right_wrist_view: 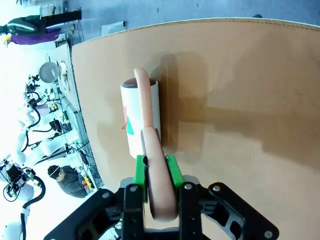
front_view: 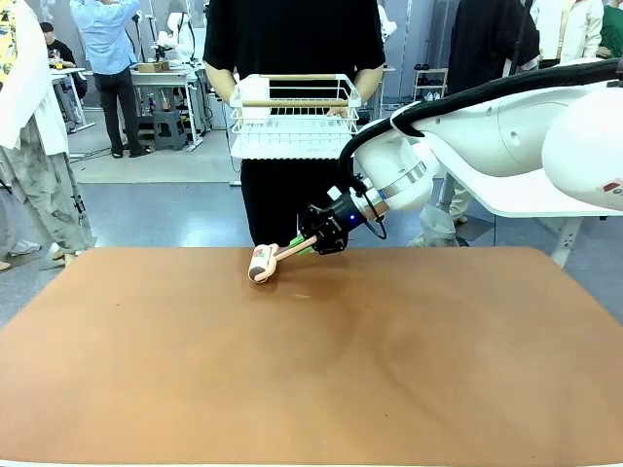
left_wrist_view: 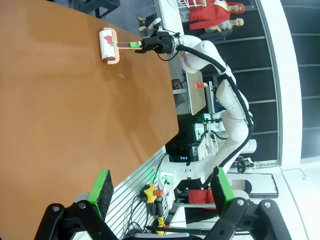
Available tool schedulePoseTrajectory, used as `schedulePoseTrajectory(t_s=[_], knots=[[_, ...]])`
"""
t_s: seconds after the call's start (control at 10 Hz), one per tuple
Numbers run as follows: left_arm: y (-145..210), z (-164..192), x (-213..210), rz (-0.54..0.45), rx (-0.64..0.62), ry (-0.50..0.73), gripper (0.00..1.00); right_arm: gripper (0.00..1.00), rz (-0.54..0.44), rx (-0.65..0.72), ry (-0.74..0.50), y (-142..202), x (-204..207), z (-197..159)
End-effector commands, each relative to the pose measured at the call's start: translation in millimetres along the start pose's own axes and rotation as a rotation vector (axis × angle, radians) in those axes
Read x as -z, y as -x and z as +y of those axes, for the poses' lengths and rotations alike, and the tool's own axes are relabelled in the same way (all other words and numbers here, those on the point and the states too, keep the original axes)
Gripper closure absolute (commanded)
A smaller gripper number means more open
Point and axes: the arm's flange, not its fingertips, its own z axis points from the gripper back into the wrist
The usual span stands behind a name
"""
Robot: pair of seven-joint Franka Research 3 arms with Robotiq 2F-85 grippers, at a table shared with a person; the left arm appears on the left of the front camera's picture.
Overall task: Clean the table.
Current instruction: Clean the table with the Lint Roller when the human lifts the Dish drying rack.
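From my console, the table (front_view: 311, 379) lies directly beneath the right pincer (right_wrist_view: 157, 172) and spreads wide to both sides of it and toward me, its reddish-brown top bare apart from the tool. The right pincer is closed tight on the pink handle of the lint roller (front_view: 261, 265), its green pads squeezing the handle from both sides. The white roll sits just beyond the fingertips and appears to rest flat on the table top near its far edge. I judge the low, slanted grip is meant to press the sticky roll against the surface so it can be swept across it. The left pincer (left_wrist_view: 161, 185) hangs well apart from the roller, its jaws spread wide with nothing between them, seemingly parked out of the working arm's way. Past the right pincer, beyond the far edge, a person holds a white wire basket (front_view: 292, 136) at chest height, perhaps waiting to take the tool. I count one table, one roller, one basket and two pincers.
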Motion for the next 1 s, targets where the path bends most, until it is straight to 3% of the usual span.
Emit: schedulePoseTrajectory(t_s=[0.0, 0.6, 0.9], knots=[[3, -1, -2, -0.001, 0.008, 0.013, 0.0, 1.0, 0.003, -0.046, 0.065, 27, -1, -24], [3, -1, -2, -0.001, 0.008, 0.013, 0.0, 0.98, -0.08, -0.071, -0.112, 60, -96, -10], [3, -1, -2, -0.001, 0.008, 0.013, 0.0, 1.0, -0.106, -0.075, -0.056, 85, -145, 1]])
